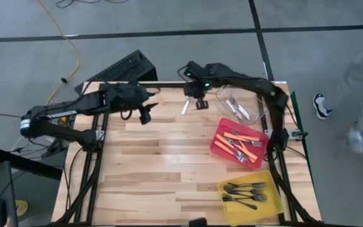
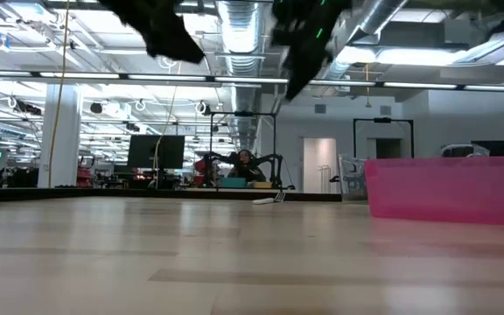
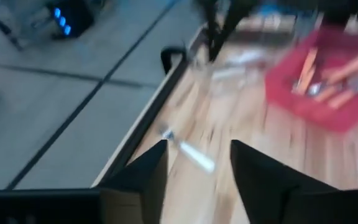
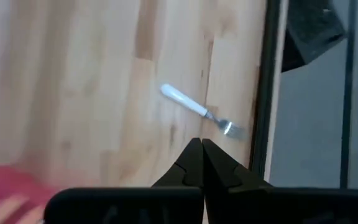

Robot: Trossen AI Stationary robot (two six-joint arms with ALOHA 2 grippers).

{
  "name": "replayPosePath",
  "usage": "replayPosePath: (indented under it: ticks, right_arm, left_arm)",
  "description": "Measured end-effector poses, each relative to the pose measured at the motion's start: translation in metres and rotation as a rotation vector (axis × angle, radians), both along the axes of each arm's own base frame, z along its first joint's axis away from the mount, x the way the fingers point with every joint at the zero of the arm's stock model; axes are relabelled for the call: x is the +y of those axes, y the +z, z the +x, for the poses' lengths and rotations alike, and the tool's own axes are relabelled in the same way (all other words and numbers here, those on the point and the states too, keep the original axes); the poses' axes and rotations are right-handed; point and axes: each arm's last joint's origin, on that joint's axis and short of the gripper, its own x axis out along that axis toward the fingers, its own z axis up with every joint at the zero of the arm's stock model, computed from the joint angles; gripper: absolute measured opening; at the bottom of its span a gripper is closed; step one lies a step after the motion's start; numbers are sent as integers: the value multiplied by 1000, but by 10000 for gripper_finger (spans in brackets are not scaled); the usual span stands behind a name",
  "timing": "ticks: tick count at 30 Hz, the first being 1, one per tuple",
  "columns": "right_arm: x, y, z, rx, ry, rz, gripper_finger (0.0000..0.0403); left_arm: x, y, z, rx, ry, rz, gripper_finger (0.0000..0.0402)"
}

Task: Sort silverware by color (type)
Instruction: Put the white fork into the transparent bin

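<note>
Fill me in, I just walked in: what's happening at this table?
Two robot arms are sorting forks into bins by kind. Orange-handled ones lie in the red bin, black ones in the yellow bin, pale ones in the clear bin. One pale fork lies loose near the table's far edge; the shut right claw and open left claw hover either side.

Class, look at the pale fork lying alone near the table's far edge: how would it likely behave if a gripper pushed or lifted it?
The pale fork is thin and lies flat on the table, so it would probably slide or spin rather than roll. It looks light, likely easy to lift. Lying so near the edge, a push could send it against the black rail.
</note>
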Motion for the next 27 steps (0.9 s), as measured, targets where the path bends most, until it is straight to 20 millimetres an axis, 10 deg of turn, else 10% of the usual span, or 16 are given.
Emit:
replayPosePath:
  ticks: [7,12,27]
  right_arm:
    - [56,83,-62,-165,-102,-18,15]
    - [95,117,-92,-292,-133,-40,15]
    - [153,127,-123,-260,-193,-99,19]
  left_arm:
    - [58,-54,5,-179,-26,-55,19]
    - [105,-70,30,-114,-20,-125,2]
    - [210,-112,133,83,-162,-314,0]
